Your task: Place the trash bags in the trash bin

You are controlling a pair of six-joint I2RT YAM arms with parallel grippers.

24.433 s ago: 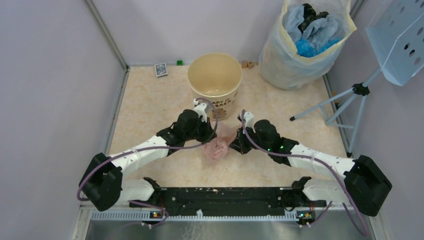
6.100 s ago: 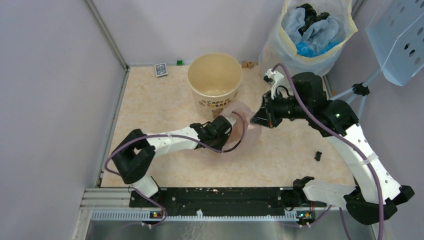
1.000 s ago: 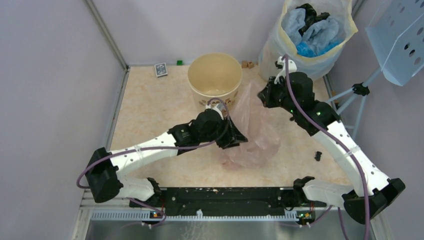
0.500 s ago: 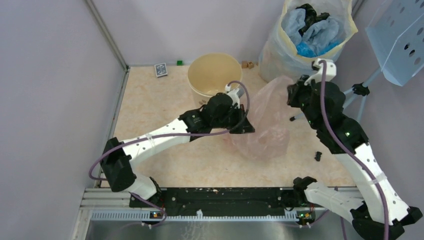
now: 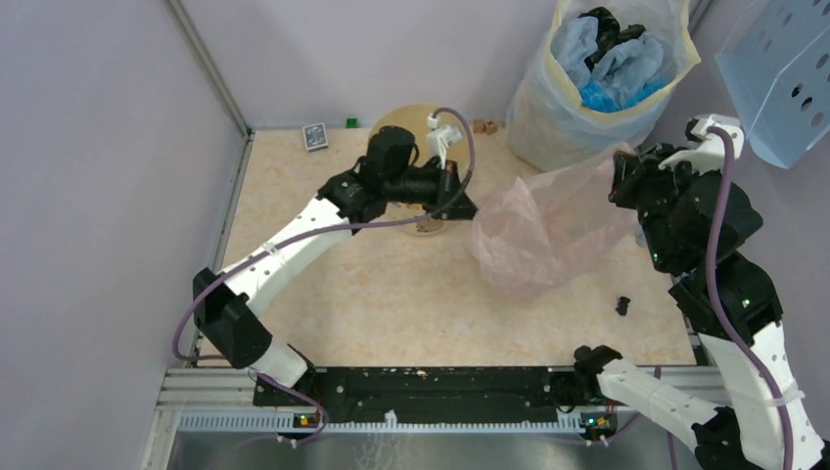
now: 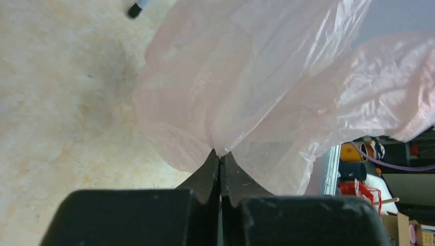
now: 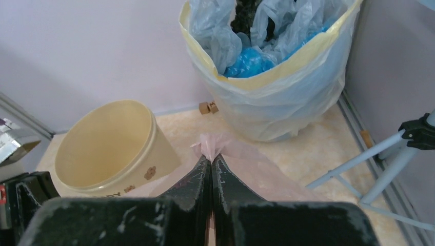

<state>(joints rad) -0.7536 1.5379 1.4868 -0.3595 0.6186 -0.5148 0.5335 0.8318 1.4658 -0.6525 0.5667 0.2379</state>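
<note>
The pale-pink translucent trash bag (image 5: 543,230) hangs stretched in the air between my two grippers, right of the bin. My left gripper (image 5: 468,209) is shut on its left edge; in the left wrist view the bag (image 6: 267,82) billows from the closed tips (image 6: 220,154). My right gripper (image 5: 622,184) is shut on its right edge, raised high; the right wrist view shows the bag's pinched corner (image 7: 213,146) at the tips (image 7: 211,158). The cream-yellow trash bin (image 7: 110,148) stands upright; in the top view (image 5: 416,117) my left arm covers most of it.
A large whitish-yellow bag (image 5: 597,78) with blue and black contents stands at the back right. A tripod leg (image 7: 359,164) runs along the right side. A small card (image 5: 314,135) and a green cube (image 5: 351,122) lie by the back wall. A small black piece (image 5: 622,305) lies at the right.
Both grippers have risen with the bag. The left arm has swung back over the bin; the right gripper has moved right and up, stretching the bag wider and lifting it off the floor.
</note>
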